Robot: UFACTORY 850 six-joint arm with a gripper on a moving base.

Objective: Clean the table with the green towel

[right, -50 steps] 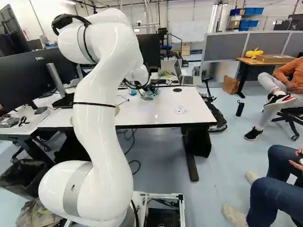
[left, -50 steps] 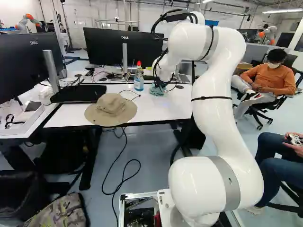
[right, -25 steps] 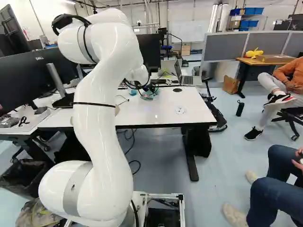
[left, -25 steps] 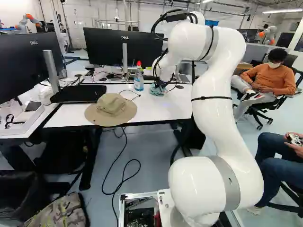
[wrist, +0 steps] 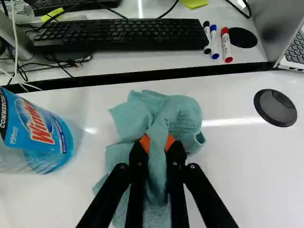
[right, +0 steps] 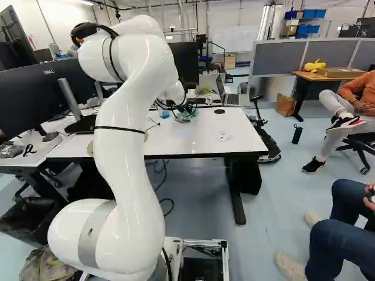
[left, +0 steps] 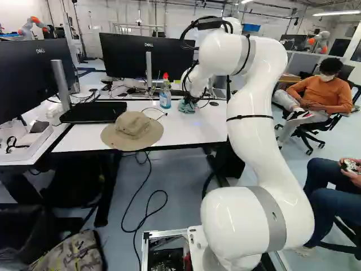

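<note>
See two-finger gripper nearly closed, pinching a bunched fold of green towel on white desktop, beside blue cleaner bottle. Looks light, limp, hard to harm; best taken through thick central folds, leaving edges loose for wiping.

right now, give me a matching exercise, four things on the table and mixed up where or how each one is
Things:
1 towel
2 bottle
3 hat
4 markers

Places or states:
a by the near edge of the table
b at one end of the keyboard
c pinched in the gripper
d upright, with blue liquid inside

Pairs: 1-c, 2-d, 3-a, 4-b
</note>
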